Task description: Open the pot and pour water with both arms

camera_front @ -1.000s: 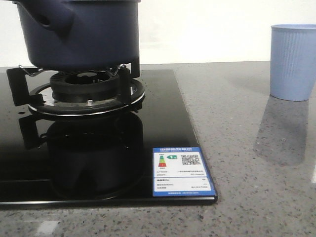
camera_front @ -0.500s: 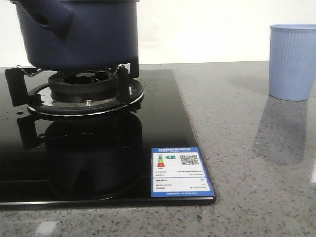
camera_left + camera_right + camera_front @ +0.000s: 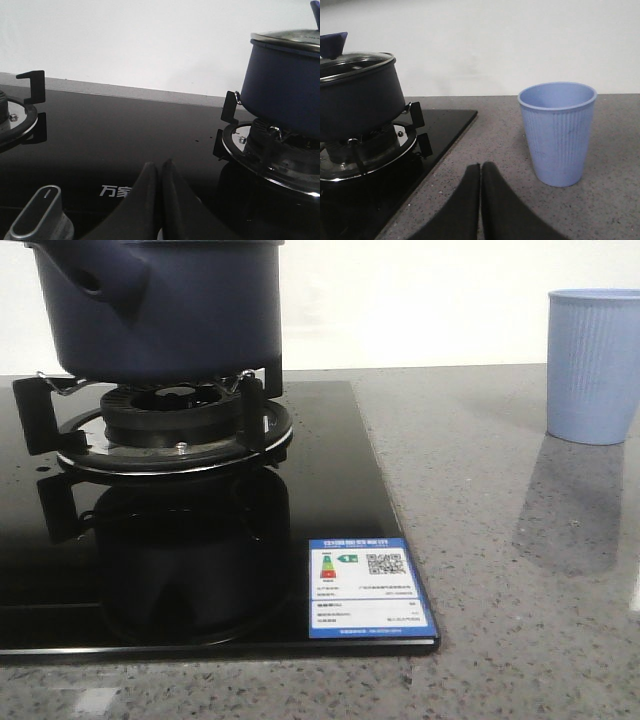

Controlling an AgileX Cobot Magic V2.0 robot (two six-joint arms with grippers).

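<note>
1. The pot [image 3: 160, 305] sits on the burner [image 3: 175, 425] of the black hob [image 3: 200, 570], its glass lid [image 3: 355, 62] on.
2. The left end effector [image 3: 161, 172] is pressed together, low over the hob beside the pot; the right end effector [image 3: 480, 175] is likewise closed over the tabletop [image 3: 520, 200], between pot and cup [image 3: 559, 132].
3. To open well, one end effector should probably spread first, rise above the rim and centre on the lid knob [image 3: 332, 44], then lift straight up.
</note>
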